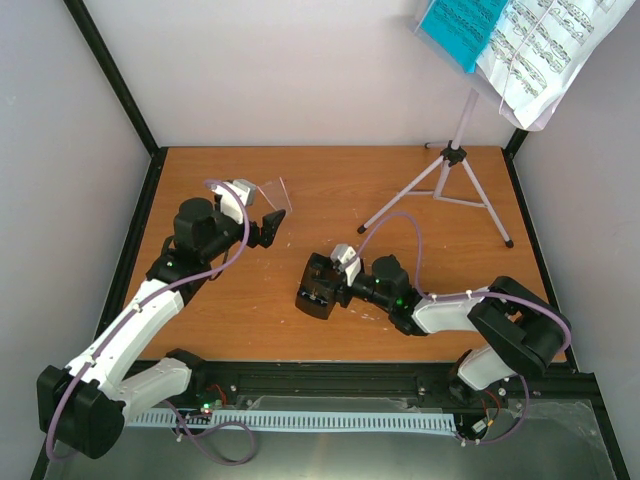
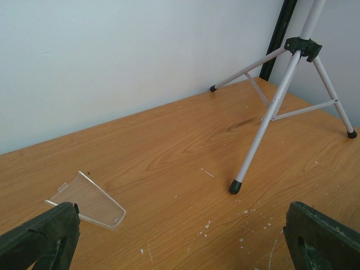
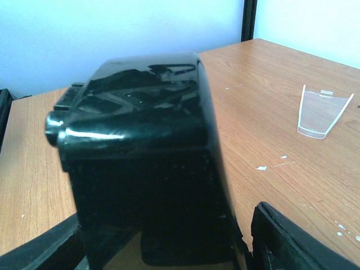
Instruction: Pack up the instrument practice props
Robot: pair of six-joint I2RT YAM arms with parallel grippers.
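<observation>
The small black metronome (image 1: 320, 288) sits on the table's middle and fills the right wrist view (image 3: 140, 169). My right gripper (image 1: 335, 283) has one finger on each side of it, jaws opening. My left gripper (image 1: 268, 228) is open and empty, well above the table at the back left. The silver tripod music stand (image 1: 450, 175) stands at the back right, and its legs show in the left wrist view (image 2: 270, 112). Its desk carries the teal folder (image 1: 460, 25) and the white sheet music (image 1: 545, 50).
A clear plastic cover (image 1: 277, 193) lies flat on the table just beyond my left gripper; it also shows in the left wrist view (image 2: 90, 201) and the right wrist view (image 3: 323, 115). White walls and black frame posts (image 1: 115, 75) close in the table.
</observation>
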